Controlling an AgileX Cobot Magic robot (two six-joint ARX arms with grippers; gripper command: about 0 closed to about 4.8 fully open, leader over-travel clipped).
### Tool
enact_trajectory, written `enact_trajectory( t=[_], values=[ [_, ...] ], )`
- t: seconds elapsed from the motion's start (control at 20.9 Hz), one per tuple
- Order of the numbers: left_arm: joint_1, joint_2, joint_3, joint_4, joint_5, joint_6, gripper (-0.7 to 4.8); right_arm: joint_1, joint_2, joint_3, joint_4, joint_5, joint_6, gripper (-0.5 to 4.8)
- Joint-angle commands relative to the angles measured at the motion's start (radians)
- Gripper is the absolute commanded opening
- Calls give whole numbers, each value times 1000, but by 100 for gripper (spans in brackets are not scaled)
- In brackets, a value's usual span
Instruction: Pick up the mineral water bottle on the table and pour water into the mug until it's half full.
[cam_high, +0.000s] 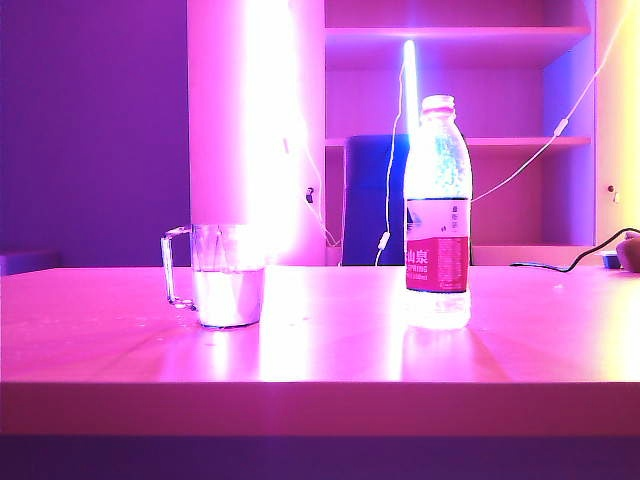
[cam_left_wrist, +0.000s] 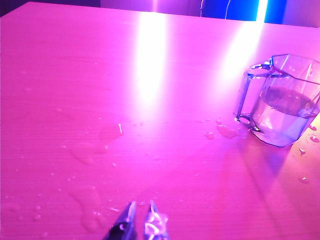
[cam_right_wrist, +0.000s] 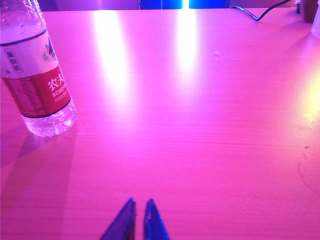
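Note:
The mineral water bottle (cam_high: 437, 215) stands upright on the table right of centre, uncapped, with its red-and-white label facing me; the right wrist view shows its lower half (cam_right_wrist: 37, 82). The clear glass mug (cam_high: 225, 275) stands left of centre with water about halfway up; in the left wrist view it is the mug (cam_left_wrist: 282, 100), handle turned to the left. My left gripper (cam_left_wrist: 141, 206) hovers over the wet table well short of the mug, jaws nearly together, empty. My right gripper (cam_right_wrist: 140, 202) is shut and empty, well away from the bottle. Neither arm shows in the exterior view.
Water drops and small puddles (cam_left_wrist: 102, 140) lie on the table (cam_high: 320, 350) around and in front of the mug. A black cable (cam_high: 570, 262) and a dark object (cam_high: 628, 252) sit at the far right rear. Shelves and a bright light strip stand behind the table.

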Motion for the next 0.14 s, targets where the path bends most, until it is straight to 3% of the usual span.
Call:
enact_trajectory(
  t=[0.05,0.14],
  values=[
    [0,1,3,8,4,0,28,1,0,-5,11,0,-2,45],
    [0,1,3,8,4,0,28,1,0,-5,11,0,-2,45]
  ],
)
